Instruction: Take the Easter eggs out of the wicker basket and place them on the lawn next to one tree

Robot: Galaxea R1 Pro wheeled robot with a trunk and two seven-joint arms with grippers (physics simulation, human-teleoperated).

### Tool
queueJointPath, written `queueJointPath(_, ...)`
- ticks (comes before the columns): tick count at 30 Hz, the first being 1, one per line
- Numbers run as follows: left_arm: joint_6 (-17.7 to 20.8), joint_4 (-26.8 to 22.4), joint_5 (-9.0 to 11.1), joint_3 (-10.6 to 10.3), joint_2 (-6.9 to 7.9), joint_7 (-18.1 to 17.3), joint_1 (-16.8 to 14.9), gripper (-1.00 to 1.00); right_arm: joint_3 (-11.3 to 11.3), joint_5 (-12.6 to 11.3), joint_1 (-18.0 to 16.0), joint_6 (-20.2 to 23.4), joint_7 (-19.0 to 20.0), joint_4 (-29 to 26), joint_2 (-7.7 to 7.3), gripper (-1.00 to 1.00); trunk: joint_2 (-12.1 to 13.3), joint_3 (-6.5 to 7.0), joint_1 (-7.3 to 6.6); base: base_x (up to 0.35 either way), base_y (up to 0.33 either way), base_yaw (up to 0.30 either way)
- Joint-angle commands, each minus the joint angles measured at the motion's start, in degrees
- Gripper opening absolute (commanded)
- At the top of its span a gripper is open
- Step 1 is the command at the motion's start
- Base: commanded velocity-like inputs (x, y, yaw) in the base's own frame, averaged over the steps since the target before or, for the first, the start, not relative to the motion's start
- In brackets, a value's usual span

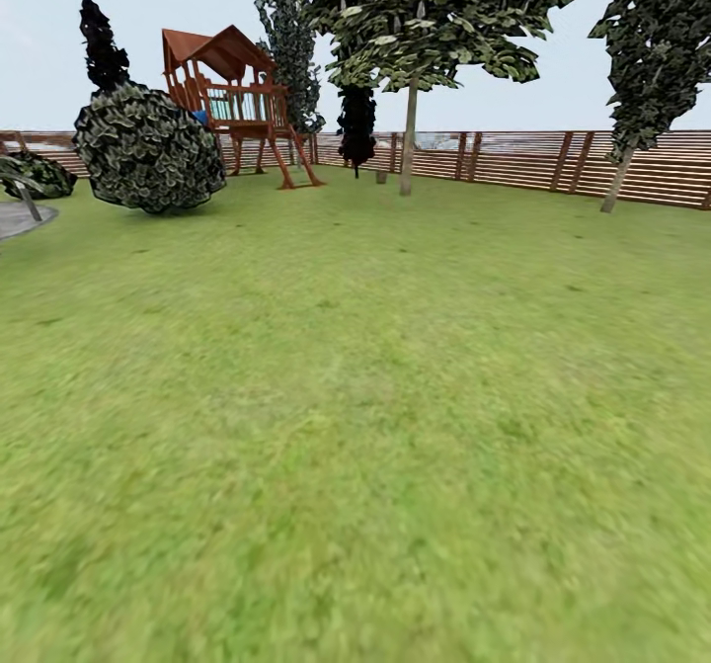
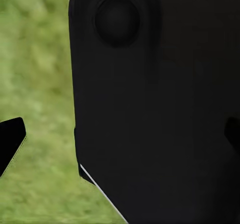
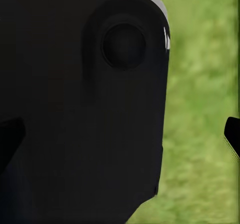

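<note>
Lawn (image 1: 355, 426) fills the head view, flat green grass running out to a brown slat fence (image 1: 553, 159).

Far left, at the lawn's edge: a grey paved patch (image 1: 20, 216) and a low bush (image 1: 39, 175). Next, a big round bush (image 1: 148, 149), a thin dark cypress (image 1: 102, 45) behind it. Then a red-brown playset (image 1: 232, 100) with a peaked roof. Right of that, a dark tall tree (image 1: 288, 36) and a short dark one (image 1: 356, 124) by the fence. Centre right: tree (image 1: 409, 134) with a pale, smooth trunk and light green crown, standing on grass just before the fence. Far right, another dark tree (image 1: 642, 50) with a leaning trunk.

No eggs or basket to be seen on this stretch of grass.

Left wrist view: left pincer (image 2: 120, 141), one dark fingertip (image 2: 10, 139) at one edge, a sliver of the other at the opposite edge; fingers stand wide apart. A large black robot body panel (image 2: 160, 109) lies beyond and between them, blurred grass (image 2: 40, 84) beside it.

Right wrist view: right pincer (image 3: 120, 139), fingertip (image 3: 233, 134) at one edge, the other dim against a black panel (image 3: 75, 109); fingers likewise apart, nothing between them. Grass (image 3: 200, 109) beyond the panel.
</note>
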Motion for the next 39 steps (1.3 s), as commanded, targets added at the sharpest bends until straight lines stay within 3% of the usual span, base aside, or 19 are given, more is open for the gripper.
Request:
queueJointPath(1,-0.07,-0.09,0.07,0.03,0.0,0.0,0.03,1.0,0.02,0.05,-0.03,-0.19,-0.02,0.05,0.0,1.0,-0.02,-0.04,0.03,0.327,0.0,0.0)
queueJointPath(39,-0.07,-0.09,0.07,0.03,-0.02,0.01,0.03,1.0,0.08,0.05,-0.03,-0.19,-0.02,0.1,0.08,1.0,-0.02,-0.04,0.03,0.327,0.0,0.0)
